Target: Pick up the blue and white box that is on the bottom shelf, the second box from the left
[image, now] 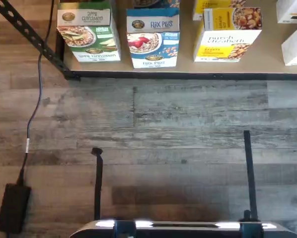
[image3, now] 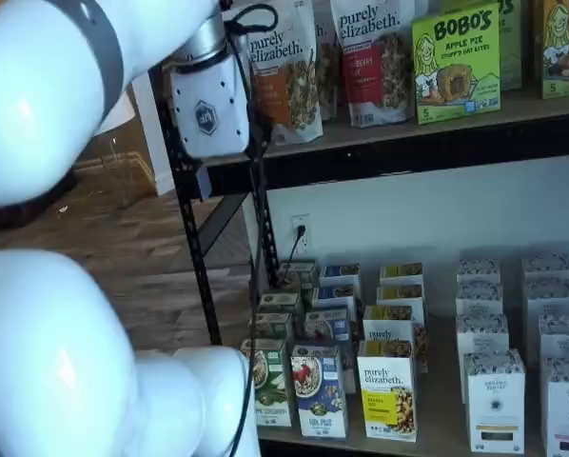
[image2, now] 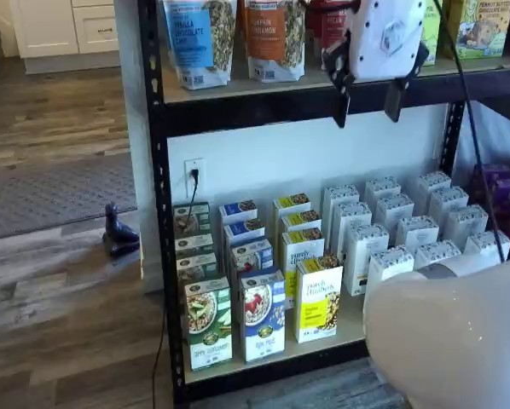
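Observation:
The blue and white box (image: 153,37) stands upright at the front of the bottom shelf (image: 188,67), between a green-and-white box (image: 89,29) and a yellow-and-white box (image: 228,34). Both shelf views show the blue and white box (image2: 263,315) (image3: 318,390) heading a row of alike boxes on the tan bottom shelf (image2: 353,328) (image3: 437,419). My gripper (image2: 368,118) hangs high, level with the upper shelf's black rail, well above the box. Its two black fingers stand apart with a plain gap and nothing between them. In a shelf view its white body (image3: 208,105) shows beside the rack post.
Rows of white boxes (image2: 408,230) fill the shelf's right side. Bags of granola (image3: 370,57) stand on the upper shelf. The arm's white links (image2: 451,341) (image3: 66,362) block the foreground. A black power brick (image: 12,208) and its cable lie on the wood floor.

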Robot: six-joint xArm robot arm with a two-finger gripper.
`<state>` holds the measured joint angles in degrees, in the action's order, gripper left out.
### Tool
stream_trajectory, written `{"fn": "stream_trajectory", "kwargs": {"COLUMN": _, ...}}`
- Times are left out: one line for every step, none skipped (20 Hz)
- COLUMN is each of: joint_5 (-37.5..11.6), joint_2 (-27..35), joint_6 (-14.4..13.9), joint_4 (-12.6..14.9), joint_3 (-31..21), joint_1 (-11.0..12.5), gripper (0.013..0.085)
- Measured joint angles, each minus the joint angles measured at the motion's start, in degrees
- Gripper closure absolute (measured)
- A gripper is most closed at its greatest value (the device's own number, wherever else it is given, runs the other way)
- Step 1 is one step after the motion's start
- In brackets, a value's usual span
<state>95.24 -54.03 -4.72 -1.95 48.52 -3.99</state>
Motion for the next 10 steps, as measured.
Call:
{"fn": "stream_trajectory", "kwargs": {"joint_5": -0.2, "joint_2": 0.1, "joint_6": 0.0, "joint_4": -0.1, "joint_3": -0.3, "joint_1": 0.0, "gripper": 0.013}}
{"fn": "stream_trajectory", "kwargs": {"joint_5": -1.2, "joint_2": 0.3, "joint_6": -0.1, "joint_4": -0.2, "joint_3": -1.4, "joint_1": -0.1, "gripper": 0.013}}
{"fn": "stream_trajectory", "kwargs": {"joint_5": -2.2, "joint_2": 0.5, "joint_6": -0.4, "joint_4": -0.2, "joint_3": -2.6, "joint_1": -0.5, "gripper": 0.013}}
{"fn": "stream_trajectory", "kwargs": {"joint_5": -3.3, "joint_2": 0.7, "joint_6": -0.7, "joint_4": -0.1, "joint_3": -3.7, "joint_1": -0.8, "gripper": 0.013}}
{"fn": "stream_trajectory", "kwargs": {"joint_5": -4.2, "joint_2": 0.9, "joint_6": -1.1, "joint_4": 0.0, "joint_3": -4.7, "joint_1": -1.2, "gripper": 0.013}}
{"fn": "stream_trajectory", "kwargs": {"joint_5": -4.8, "joint_2": 1.1, "joint_6": -1.2, "joint_4": 0.1, "joint_3": -5.3, "joint_1": -1.4, "gripper": 0.013}}
{"fn": "stream_trajectory", "kwargs": {"joint_5": -6.2, "joint_2": 1.3, "joint_6": -1.5, "joint_4": 0.1, "joint_3": -6.7, "joint_1": -1.7, "gripper": 0.013}}
{"fn": "stream_trajectory", "kwargs": {"joint_5": -7.3, "joint_2": 1.7, "joint_6": -1.9, "joint_4": 0.3, "joint_3": -7.7, "joint_1": -2.1, "gripper": 0.013}}
{"fn": "stream_trajectory", "kwargs": {"joint_5": -8.2, "joint_2": 1.8, "joint_6": -2.0, "joint_4": 0.1, "joint_3": -8.5, "joint_1": -2.2, "gripper": 0.013}}
{"fn": "stream_trajectory", "kwargs": {"joint_5": -9.6, "joint_2": 2.0, "joint_6": -2.0, "joint_4": -0.2, "joint_3": -9.6, "joint_1": -2.2, "gripper": 0.013}}
